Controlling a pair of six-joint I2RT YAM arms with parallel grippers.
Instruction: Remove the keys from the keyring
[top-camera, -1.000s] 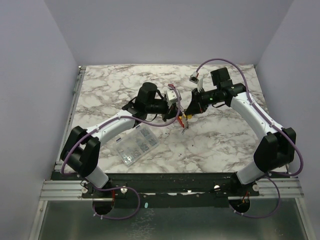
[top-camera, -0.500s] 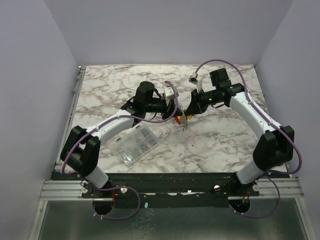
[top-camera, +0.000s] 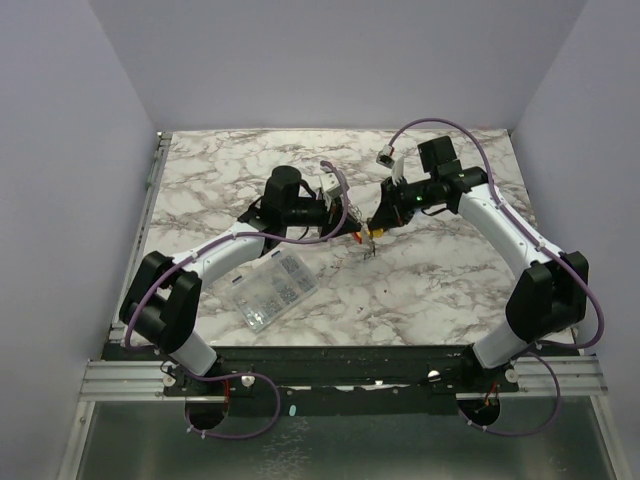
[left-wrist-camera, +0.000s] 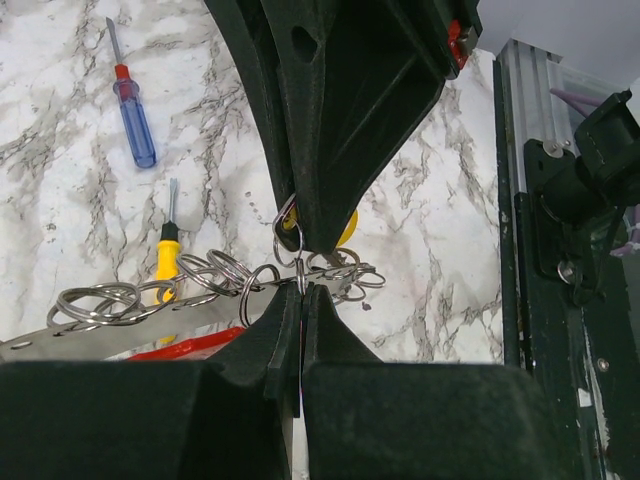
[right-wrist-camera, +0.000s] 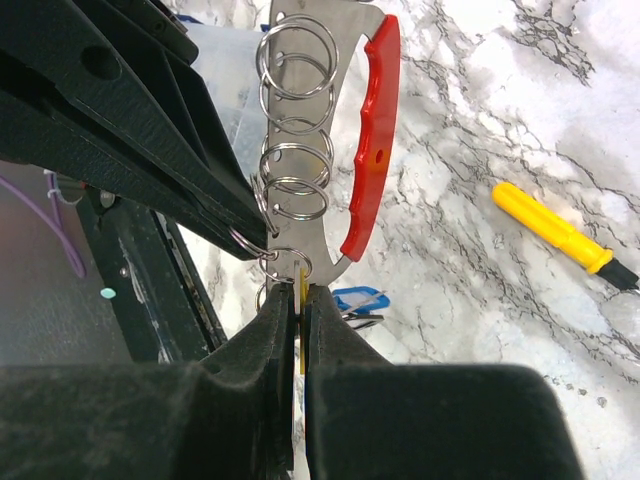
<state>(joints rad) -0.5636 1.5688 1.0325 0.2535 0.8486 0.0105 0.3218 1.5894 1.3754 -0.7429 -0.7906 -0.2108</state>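
The keyring (right-wrist-camera: 375, 150), a grey metal plate with a red curved band and several split rings (right-wrist-camera: 295, 120), hangs between both grippers above the table (top-camera: 200, 180). My left gripper (left-wrist-camera: 300, 290) is shut on a split ring at the plate's edge. My right gripper (right-wrist-camera: 300, 295) is shut on a yellow-tagged key (left-wrist-camera: 345, 225) hanging from that end. A blue-tagged key (right-wrist-camera: 355, 298) and a dark one show just beyond the right fingers. From above, the left gripper (top-camera: 348, 226) and right gripper (top-camera: 376, 224) meet tip to tip at the keyring (top-camera: 360, 237).
A clear compartment box (top-camera: 270, 288) lies near the left arm. On the marble lie a yellow-handled screwdriver (right-wrist-camera: 560, 235) and a blue-and-red screwdriver (left-wrist-camera: 135, 105). The table's dark rail and aluminium frame (left-wrist-camera: 560, 220) run along one side.
The left arm has stayed nearly in place and the keyring hangs in the same spot as before. Both grippers stay shut.
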